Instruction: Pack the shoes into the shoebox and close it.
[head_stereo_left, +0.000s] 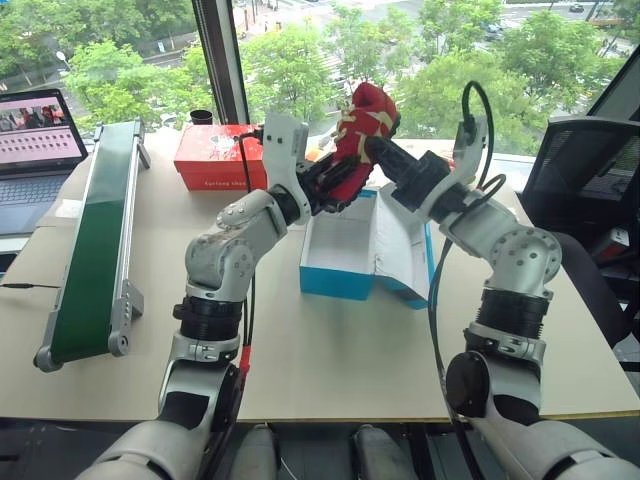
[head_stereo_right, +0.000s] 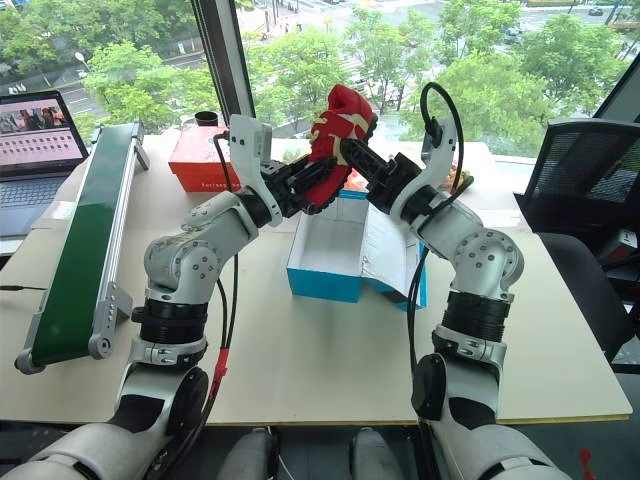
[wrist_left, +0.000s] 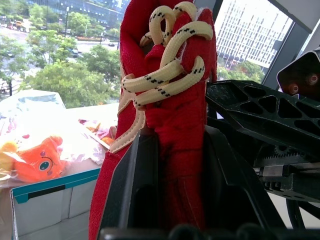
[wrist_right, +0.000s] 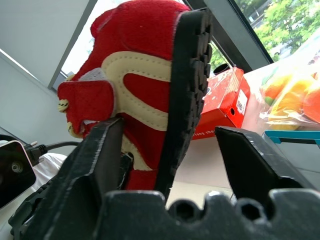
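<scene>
A small red shoe (head_stereo_left: 362, 128) with cream laces hangs toe-down in the air above the back of the open light-blue shoebox (head_stereo_left: 336, 283). The box's white inside shows and its lid (head_stereo_left: 405, 250) is folded out to the right. My left gripper (head_stereo_left: 338, 188) is shut on the shoe's lower part, its fingers (wrist_left: 135, 190) pressed against both sides. From the right, my right gripper (wrist_right: 170, 131) straddles the same shoe at the sole. One finger (wrist_right: 102, 155) lies against the shoe's side. The other finger (wrist_right: 250, 165) stands a gap away from the black sole.
A red box (head_stereo_left: 215, 158) and a black cup (head_stereo_left: 201, 116) stand at the back of the table. A green conveyor (head_stereo_left: 95, 240) runs along the left, with a laptop (head_stereo_left: 35, 135) beyond it. Bagged orange toys (wrist_left: 35, 155) lie behind the shoebox. A black chair (head_stereo_left: 580, 170) stands on the right.
</scene>
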